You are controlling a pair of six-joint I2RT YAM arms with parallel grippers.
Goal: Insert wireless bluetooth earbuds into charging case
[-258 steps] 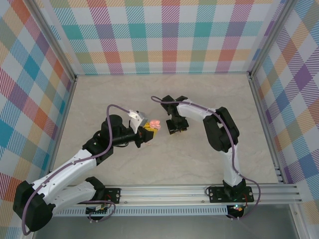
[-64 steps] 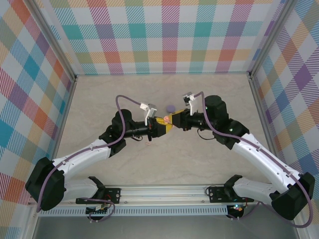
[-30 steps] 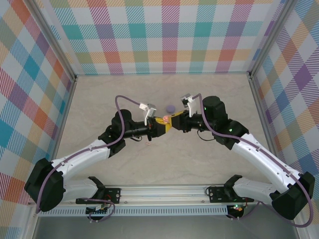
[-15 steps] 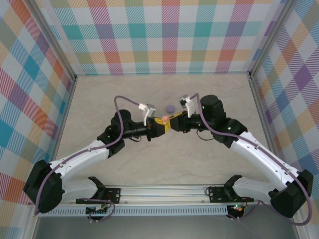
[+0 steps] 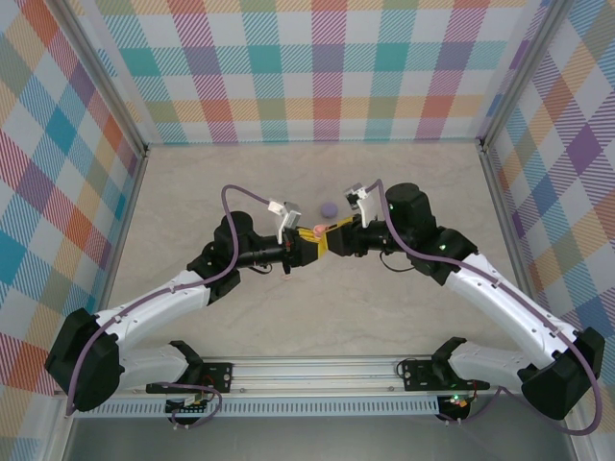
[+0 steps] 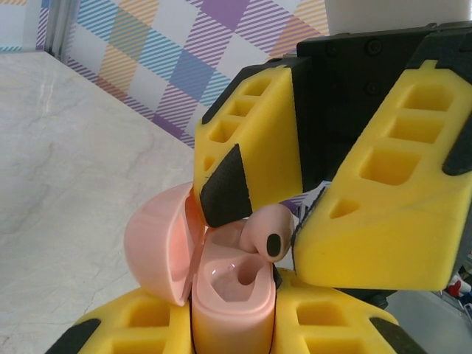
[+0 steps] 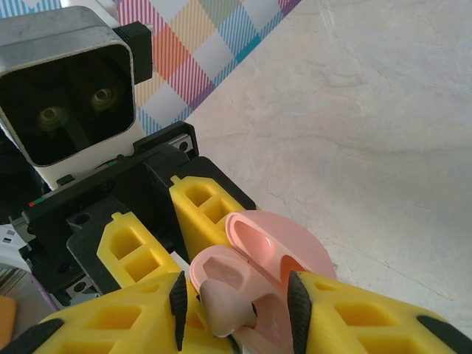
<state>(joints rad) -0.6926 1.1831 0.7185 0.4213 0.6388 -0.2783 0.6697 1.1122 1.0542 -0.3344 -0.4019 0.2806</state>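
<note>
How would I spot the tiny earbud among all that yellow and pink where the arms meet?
Over the beige marbled table, find the left arm's yellow fingers clamping an open glossy pink plastic charging case. Just above its hollow, between the right arm's yellow fingers, sits the pale pink plastic earbud. It alone is bean-shaped, with a small black oval at its end.

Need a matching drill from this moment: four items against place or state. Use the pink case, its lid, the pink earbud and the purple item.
Items:
1. pink case
2. case lid
3. pink earbud
4. purple item

Place or state:
A. lying free on the table
B. flipped open
C. clamped in the left gripper
D. within the right gripper, over the case

Pairs: 1-C, 2-B, 3-D, 4-A
</note>
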